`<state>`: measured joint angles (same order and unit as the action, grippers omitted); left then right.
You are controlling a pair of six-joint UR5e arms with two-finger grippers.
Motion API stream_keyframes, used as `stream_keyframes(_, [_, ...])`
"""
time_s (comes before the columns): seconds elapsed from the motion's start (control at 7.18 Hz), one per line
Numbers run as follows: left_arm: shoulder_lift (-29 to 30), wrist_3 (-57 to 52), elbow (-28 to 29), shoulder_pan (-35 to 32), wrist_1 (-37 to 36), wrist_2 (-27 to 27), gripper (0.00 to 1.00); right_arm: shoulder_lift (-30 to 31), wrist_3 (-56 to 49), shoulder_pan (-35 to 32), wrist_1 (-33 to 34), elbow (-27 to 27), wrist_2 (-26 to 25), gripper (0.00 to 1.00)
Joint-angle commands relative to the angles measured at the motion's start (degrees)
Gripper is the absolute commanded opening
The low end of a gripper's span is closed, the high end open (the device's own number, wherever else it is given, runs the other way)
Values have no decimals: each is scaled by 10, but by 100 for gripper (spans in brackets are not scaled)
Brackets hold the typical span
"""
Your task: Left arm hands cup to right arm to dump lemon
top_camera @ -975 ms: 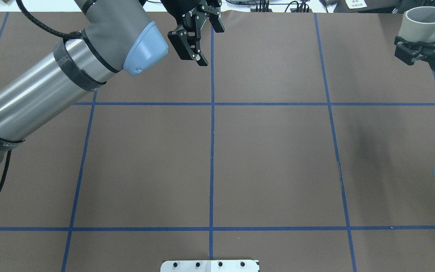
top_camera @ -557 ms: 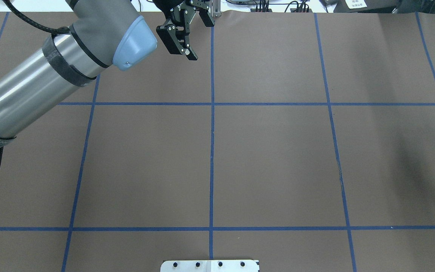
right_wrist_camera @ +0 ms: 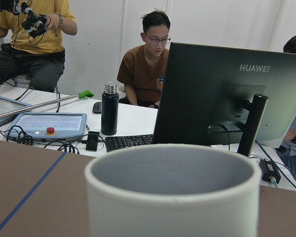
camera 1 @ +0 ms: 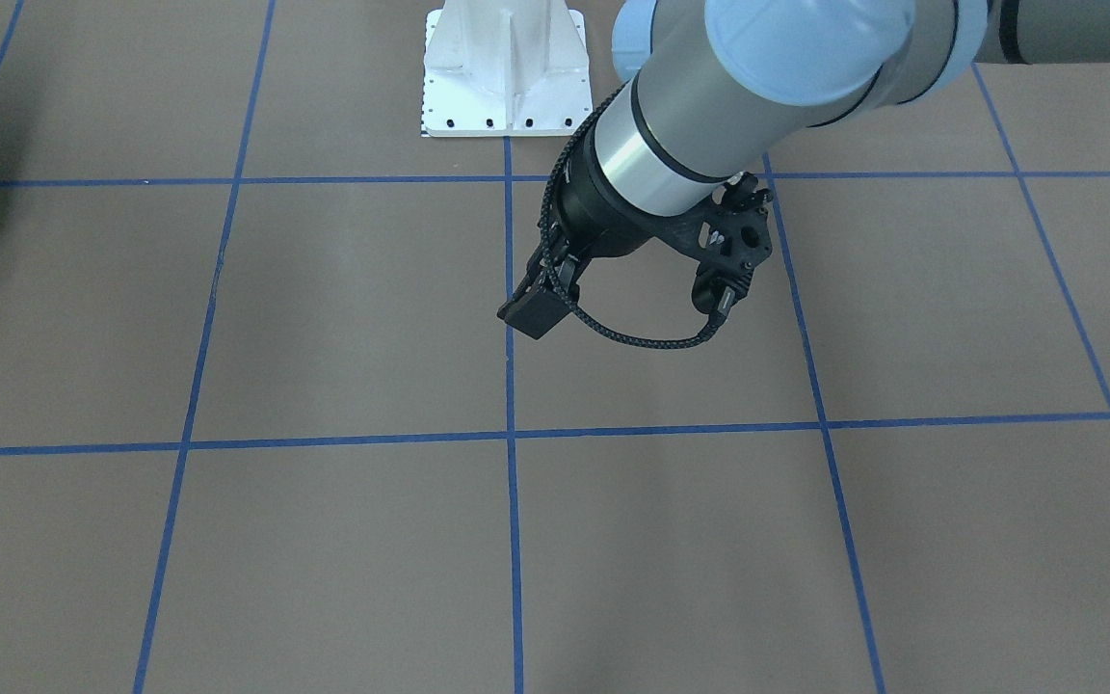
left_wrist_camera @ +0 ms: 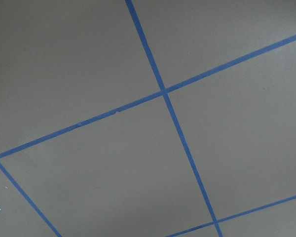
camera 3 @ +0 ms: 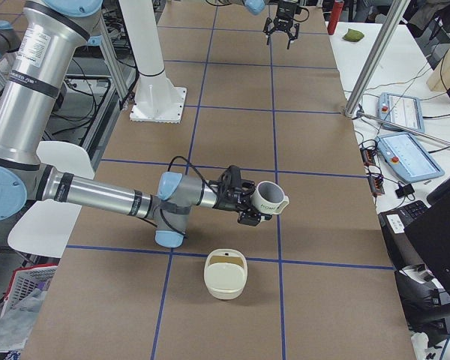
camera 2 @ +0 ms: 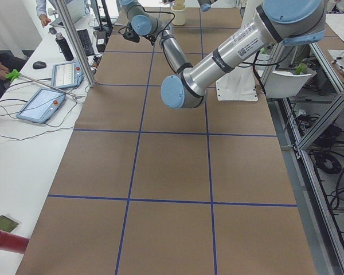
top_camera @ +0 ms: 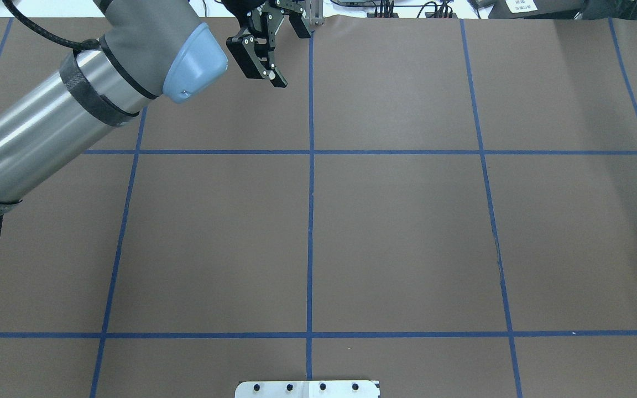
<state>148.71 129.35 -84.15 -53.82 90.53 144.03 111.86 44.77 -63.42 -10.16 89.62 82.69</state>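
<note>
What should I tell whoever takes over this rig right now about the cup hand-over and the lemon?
Left pincer: open and empty, above the far side of the table.
Right pincer: the cup sits at it, off the table and roughly upright; the fingers hold it.
Lemon: in no view; the wrist view shows only the cup's rim.
Done: the hand-over, judging by where the cup is.
Left: tip the cup to dump the lemon, perhaps into the cream container on the table nearby.
</note>
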Motion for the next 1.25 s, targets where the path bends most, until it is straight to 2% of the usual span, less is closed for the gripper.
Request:
stream_keyframes(0.0, [0,-15,0,-4,0,-2,100,6,79,-14,-97,-58,45,0])
stream_keyframes(0.28, [0,-23,0,-7,0,-3,100,40,151,-28,-171,-63,84,0])
stream_keyframes(0.56, [0,-24,0,-8,-1,-4,100,46,263,-44,-231,-74,122,0])
stream_keyframes(0.98, [0,-24,0,-16,-1,-4,100,11,441,-46,-283,-111,129,0])
stream_keyframes(1.11, [0,-24,-1,-20,-1,-4,100,-1,466,-46,-295,-130,129,0])
